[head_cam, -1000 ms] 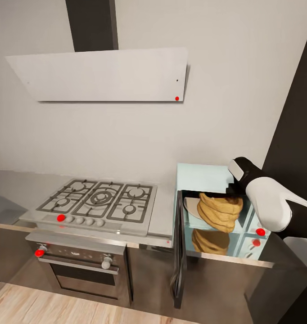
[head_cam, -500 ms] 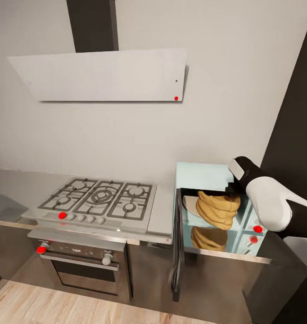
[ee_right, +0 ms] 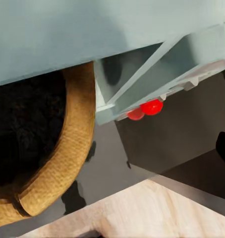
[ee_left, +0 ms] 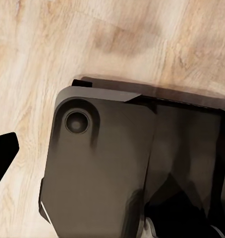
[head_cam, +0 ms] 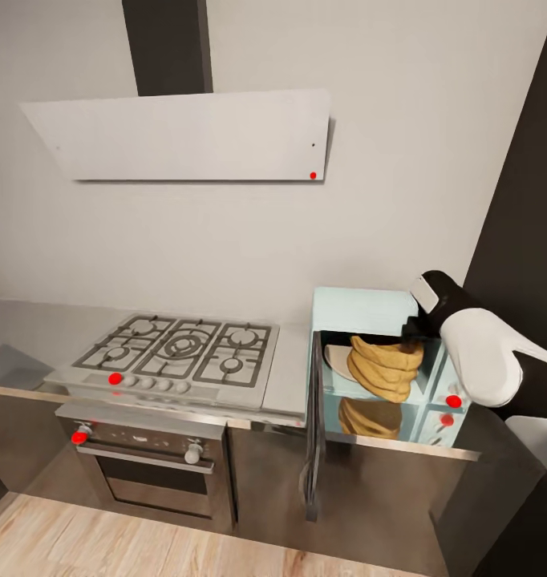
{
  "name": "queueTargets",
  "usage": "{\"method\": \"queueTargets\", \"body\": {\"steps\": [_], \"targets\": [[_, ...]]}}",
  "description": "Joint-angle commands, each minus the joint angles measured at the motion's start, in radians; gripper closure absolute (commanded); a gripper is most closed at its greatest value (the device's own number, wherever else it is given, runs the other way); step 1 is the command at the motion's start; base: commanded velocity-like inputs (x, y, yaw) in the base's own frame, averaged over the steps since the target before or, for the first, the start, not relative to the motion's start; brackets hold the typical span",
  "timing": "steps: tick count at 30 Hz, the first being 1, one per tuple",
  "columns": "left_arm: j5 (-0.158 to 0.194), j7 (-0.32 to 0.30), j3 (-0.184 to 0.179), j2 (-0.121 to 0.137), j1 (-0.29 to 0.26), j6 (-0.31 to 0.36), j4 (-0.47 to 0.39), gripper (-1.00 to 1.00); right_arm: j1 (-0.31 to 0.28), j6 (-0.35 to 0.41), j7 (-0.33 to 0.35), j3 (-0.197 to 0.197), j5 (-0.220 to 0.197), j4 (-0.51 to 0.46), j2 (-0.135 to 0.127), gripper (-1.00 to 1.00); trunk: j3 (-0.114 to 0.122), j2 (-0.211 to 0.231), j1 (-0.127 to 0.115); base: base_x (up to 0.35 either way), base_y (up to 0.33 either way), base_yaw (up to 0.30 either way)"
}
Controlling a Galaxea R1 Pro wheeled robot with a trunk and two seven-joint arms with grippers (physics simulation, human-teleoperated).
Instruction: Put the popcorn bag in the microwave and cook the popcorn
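Popcorn bag (head_cam: 382, 367) inside the open microwave (head_cam: 362, 308).
Right of the gas hob (head_cam: 181, 357); right end effector (head_cam: 414, 327) at the bag's rim.

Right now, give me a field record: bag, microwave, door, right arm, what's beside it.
bag: popcorn bag tilted in the mouth of the microwave, over a pale plate
door: open, swung out toward the hob side, edge-on to the head camera
right gripper: at the bag's rim; fingers hidden, state unclear
knobs: red markers on the control panel
left neighbour: gas hob with oven below
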Motion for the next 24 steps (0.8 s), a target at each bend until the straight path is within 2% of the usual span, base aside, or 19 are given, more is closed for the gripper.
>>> {"method": "queueTargets", "body": {"steps": [1, 5, 14, 19, 21, 22, 24], "targets": [[0.001, 0.000, 0.004, 0.000, -0.001, -0.003, 0.001, -1.00, -0.003, 0.003, -0.002, -0.008, -0.001, -0.022, 0.001, -1.00, -0.002, -0.002, 0.000, 0.000, 0.000, 0.000], [0.001, 0.000, 0.005, 0.000, -0.001, -0.004, 0.001, -1.00, -0.004, 0.003, 0.001, -0.008, -0.001, -0.048, 0.000, -1.00, -0.002, -0.002, 0.000, -0.101, 0.000, 0.000], [0.001, 0.000, 0.005, 0.000, -0.001, -0.004, 0.001, -1.00, -0.003, 0.003, 0.002, -0.002, -0.001, -0.050, 0.000, -1.00, -0.002, -0.002, 0.000, -0.326, 0.000, 0.000], [0.001, 0.000, 0.005, 0.000, -0.001, -0.005, 0.001, -1.00, 0.010, 0.003, 0.029, 0.001, -0.001, -0.050, 0.000, -1.00, -0.002, -0.002, 0.000, -0.324, 0.000, 0.000], [0.000, 0.000, 0.004, -0.001, -0.001, -0.010, 0.001, -1.00, 0.034, 0.003, 0.066, 0.002, 0.002, -0.052, 0.000, -1.00, -0.002, -0.002, 0.000, -0.107, 0.000, 0.000], [-0.001, 0.000, 0.004, -0.001, -0.001, -0.013, 0.001, -1.00, 0.066, 0.003, 0.098, 0.004, 0.005, -0.065, 0.001, -1.00, -0.002, -0.002, 0.000, -0.043, 0.000, 0.000], [-0.001, 0.000, 0.005, 0.001, -0.001, -0.015, 0.001, -1.00, 0.150, -0.011, 0.155, 0.010, 0.007, -0.152, 0.003, -1.00, -0.002, -0.002, 0.000, -0.018, 0.000, 0.000]]}}
